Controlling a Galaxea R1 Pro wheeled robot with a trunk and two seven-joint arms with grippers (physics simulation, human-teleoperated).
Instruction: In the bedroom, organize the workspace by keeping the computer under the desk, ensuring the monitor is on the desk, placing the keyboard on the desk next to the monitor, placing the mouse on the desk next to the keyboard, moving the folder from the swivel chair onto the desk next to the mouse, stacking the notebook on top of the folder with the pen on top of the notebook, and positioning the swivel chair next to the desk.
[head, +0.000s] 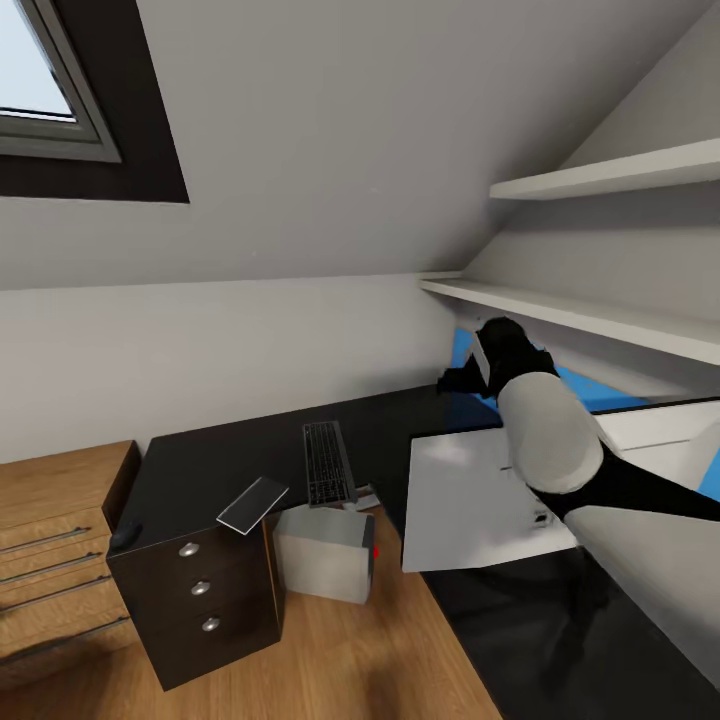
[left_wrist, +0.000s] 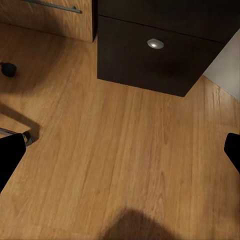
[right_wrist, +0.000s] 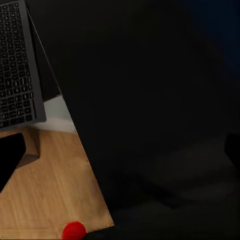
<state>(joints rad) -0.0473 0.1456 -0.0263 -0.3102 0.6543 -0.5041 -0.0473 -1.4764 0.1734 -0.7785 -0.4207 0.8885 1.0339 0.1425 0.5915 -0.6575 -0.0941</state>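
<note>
The right gripper (head: 462, 380) hovered over the far corner of the black desk (head: 400, 420), its jaws spread wide with nothing between them. The left gripper (left_wrist: 120, 150) was likewise open and empty, above the wood floor (left_wrist: 125, 150) before the desk's drawers (left_wrist: 160, 55). The keyboard (head: 328, 463) lay on the desk with its near end overhanging the edge, above the computer (head: 325, 553) on the floor. The notebook (head: 253, 503) rested tilted at the desk edge, the mouse (head: 126, 535) near the left end. The monitor (head: 470, 500) lay flat, back up.
</note>
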